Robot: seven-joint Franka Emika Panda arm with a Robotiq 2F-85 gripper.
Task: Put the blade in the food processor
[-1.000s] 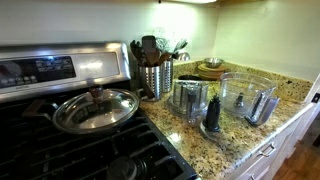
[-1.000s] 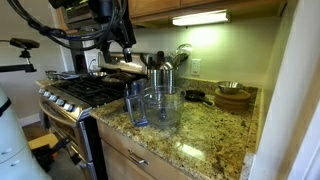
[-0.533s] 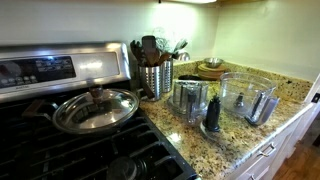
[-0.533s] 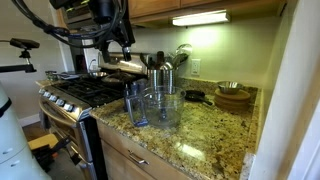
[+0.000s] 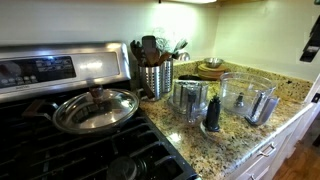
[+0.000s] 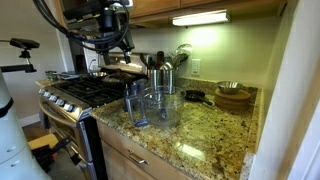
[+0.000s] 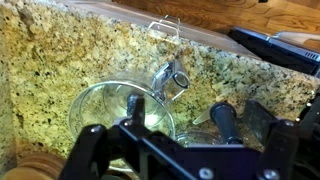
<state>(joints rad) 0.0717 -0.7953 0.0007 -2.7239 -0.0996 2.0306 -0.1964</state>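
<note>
The claw (image 7: 185,148) is spread wide and holds nothing. It fills the bottom edge of the wrist view, with the speckled granite tabletop (image 7: 60,60) beyond it. The black-stemmed processor blade (image 5: 212,116) stands upright on the tabletop, lower right of centre in an exterior view. It is just in front of the clear plastic food processor bowl (image 5: 245,93), not inside it.

Gripper (image 7: 186,148) blurred, cut off by the wrist view's bottom edge — blade (image 7: 222,118) half hidden behind it
</note>
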